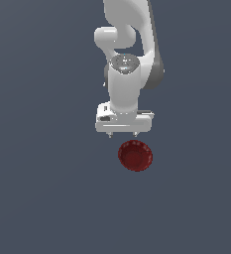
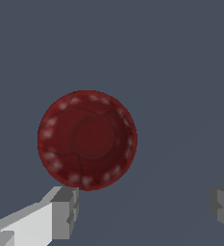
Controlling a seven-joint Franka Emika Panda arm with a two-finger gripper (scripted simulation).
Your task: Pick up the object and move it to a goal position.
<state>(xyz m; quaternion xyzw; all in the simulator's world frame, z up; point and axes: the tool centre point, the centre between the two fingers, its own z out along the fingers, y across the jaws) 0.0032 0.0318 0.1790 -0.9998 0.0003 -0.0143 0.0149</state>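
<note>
The object, a small dark red round bowl (image 1: 135,155) with a scalloped rim, lies on the flat grey surface just below the arm's hand in the exterior view. In the wrist view the bowl (image 2: 87,139) sits upright, hollow side up, ahead of the fingertips and apart from them. My gripper (image 1: 122,134) hangs above the surface, slightly toward the exterior view's left of the bowl. Its fingers (image 2: 60,214) are spread wide, and nothing is between them. The gripper (image 2: 144,211) is open.
The white arm (image 1: 129,59) rises behind the hand toward the top of the exterior view. A plain grey surface (image 1: 42,188) stretches all around the bowl with no other objects in sight.
</note>
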